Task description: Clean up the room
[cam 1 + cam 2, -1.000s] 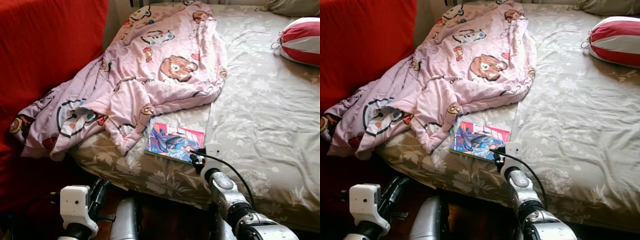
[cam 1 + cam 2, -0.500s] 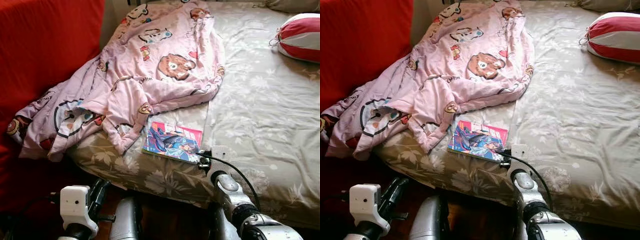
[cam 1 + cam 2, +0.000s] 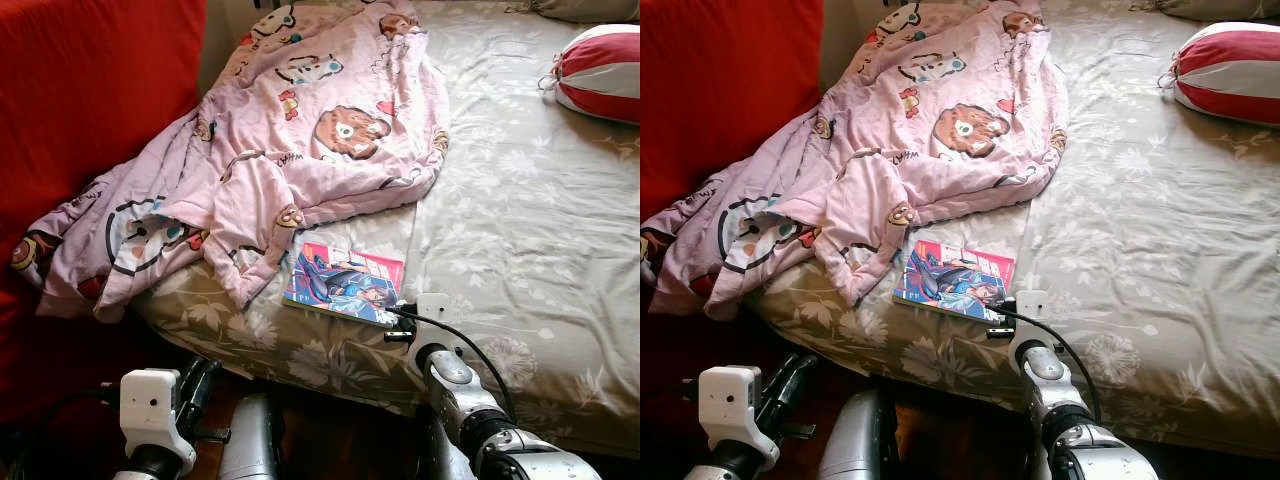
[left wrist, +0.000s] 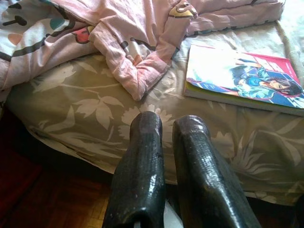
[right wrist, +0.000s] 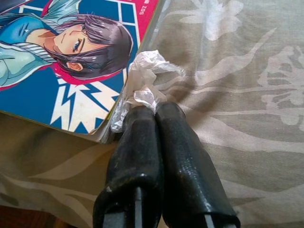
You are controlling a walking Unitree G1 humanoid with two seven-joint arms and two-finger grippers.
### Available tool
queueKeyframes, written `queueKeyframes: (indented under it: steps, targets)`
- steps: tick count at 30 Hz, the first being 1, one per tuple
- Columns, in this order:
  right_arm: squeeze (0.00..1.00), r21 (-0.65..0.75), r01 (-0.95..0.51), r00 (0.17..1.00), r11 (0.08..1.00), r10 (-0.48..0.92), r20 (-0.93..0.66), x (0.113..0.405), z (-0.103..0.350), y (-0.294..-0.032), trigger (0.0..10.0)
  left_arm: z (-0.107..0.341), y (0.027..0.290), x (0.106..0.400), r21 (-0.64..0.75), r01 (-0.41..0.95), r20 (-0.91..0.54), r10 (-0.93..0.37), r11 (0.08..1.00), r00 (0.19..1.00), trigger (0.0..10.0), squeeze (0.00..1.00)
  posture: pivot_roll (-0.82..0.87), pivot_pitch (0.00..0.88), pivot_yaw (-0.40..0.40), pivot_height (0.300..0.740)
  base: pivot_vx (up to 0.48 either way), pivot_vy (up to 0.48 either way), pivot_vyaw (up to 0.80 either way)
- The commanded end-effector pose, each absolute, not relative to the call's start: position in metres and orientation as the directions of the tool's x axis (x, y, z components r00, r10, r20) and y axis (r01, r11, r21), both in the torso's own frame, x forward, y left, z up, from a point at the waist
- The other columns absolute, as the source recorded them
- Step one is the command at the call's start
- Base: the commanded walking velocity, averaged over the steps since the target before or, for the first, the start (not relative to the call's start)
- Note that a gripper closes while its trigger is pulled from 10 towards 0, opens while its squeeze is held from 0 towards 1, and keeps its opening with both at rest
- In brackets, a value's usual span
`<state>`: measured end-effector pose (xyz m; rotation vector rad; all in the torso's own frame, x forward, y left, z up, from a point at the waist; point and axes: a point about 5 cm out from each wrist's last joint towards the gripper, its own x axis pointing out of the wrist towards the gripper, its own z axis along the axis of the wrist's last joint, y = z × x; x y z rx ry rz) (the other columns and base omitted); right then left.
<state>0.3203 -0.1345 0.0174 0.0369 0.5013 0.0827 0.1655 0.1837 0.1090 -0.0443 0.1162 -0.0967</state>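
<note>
one small scrap of crumpled white wrapper is what my right gripper has pinched between fingers pressed flat together, right at the corner of the comic book near the bed's front edge. my worry is that grip — only a thin edge of the scrap seems to be caught, so i judge it could tear or slip out when i lift, and it lies touching the book's corner, so a careless pull might drag the book off the bed (the edge is close). the left gripper hangs low in front of the bed, its fingers nearly together with a narrow gap, holding nothing.

the surface is a soft bed sheet with a pale leaf print, wrinkled, giving under any press. a pink cartoon blanket is heaped across the left side, spilling toward a red sofa; a red-and-white striped cushion sits far off — dark wood floor below.
</note>
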Motion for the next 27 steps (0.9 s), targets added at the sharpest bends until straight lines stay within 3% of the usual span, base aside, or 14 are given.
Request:
queueKeyframes:
  steps: [1, 11, 20, 27]
  targets:
    - [0.00, 0.073, -0.073, 0.861, 0.995, 0.100, -0.499, 0.316, 0.012, -0.131, 0.0, 0.108, 0.187, 0.163, -0.041, 0.088, -0.131, -0.092, 0.995, 0.987, 10.0, 0.00, 0.28, 0.196, 0.064, 0.578, 0.000, 0.000, 0.00]
    - [0.00, 0.076, -0.051, 0.872, 0.996, 0.081, -0.482, 0.321, 0.017, -0.135, 0.0, 0.100, 0.194, 0.176, -0.017, 0.075, -0.133, -0.077, 0.997, 0.988, 10.0, 0.00, 0.26, 0.146, 0.064, 0.578, 0.000, 0.000, 0.00]
    - [0.00, 0.091, 0.033, 0.943, 0.995, -0.001, -0.333, 0.331, 0.037, -0.162, 0.0, 0.088, 0.211, 0.207, -0.011, 0.007, -0.098, -0.008, 1.000, 0.995, 10.0, 0.00, 0.19, 0.004, 0.050, 0.578, 0.000, 0.000, 0.00]
    - [0.00, 0.096, 0.094, 0.970, 0.991, -0.069, -0.232, 0.306, 0.028, -0.189, 0.0, 0.075, 0.211, 0.220, -0.032, -0.012, -0.101, 0.008, 0.999, 0.995, 10.0, 0.00, 0.13, 0.000, 0.053, 0.578, 0.000, 0.000, 0.00]
